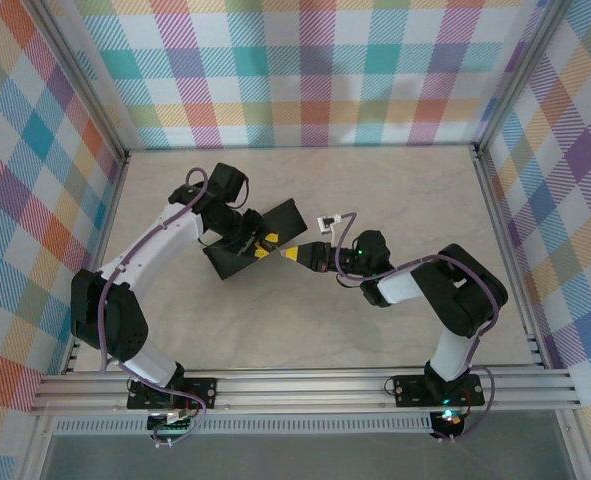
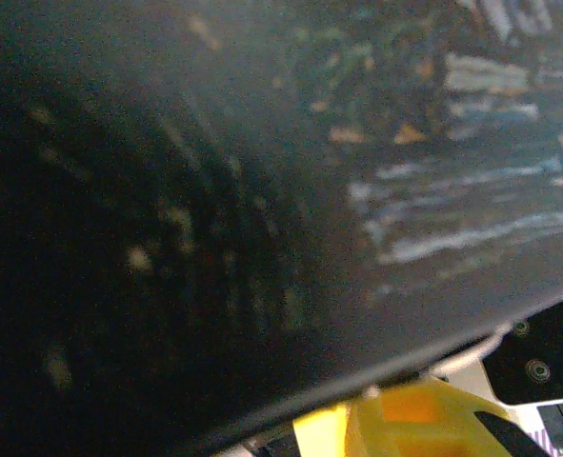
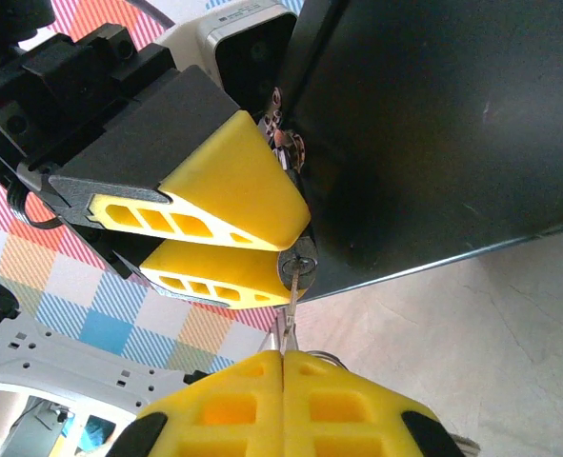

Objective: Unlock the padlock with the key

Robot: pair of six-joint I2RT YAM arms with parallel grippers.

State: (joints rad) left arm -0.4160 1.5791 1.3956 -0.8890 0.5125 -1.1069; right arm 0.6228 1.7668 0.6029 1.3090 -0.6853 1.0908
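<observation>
Plainly, my right gripper (image 3: pixel 283 360) was pinched shut on the key (image 3: pixel 290 303), its two ribbed yellow fingers (image 3: pixel 224 405) pressed flat together with no gap. The key, one thin silvery blade, reached up to the round metal face of the padlock (image 3: pixel 299 255). I could not tell whether it had entered. My left gripper (image 3: pixel 286 246) clamped narrowly on that one small padlock, which peeped out between two smooth yellow wedges beside the edge of the single dark, flat-sided box (image 3: pixel 433 133) on the pale marbled table (image 3: pixel 510 324).

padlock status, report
Right gripper shut on key, tip at padlock. Left gripper shut on padlock. Box close beside it.
</observation>
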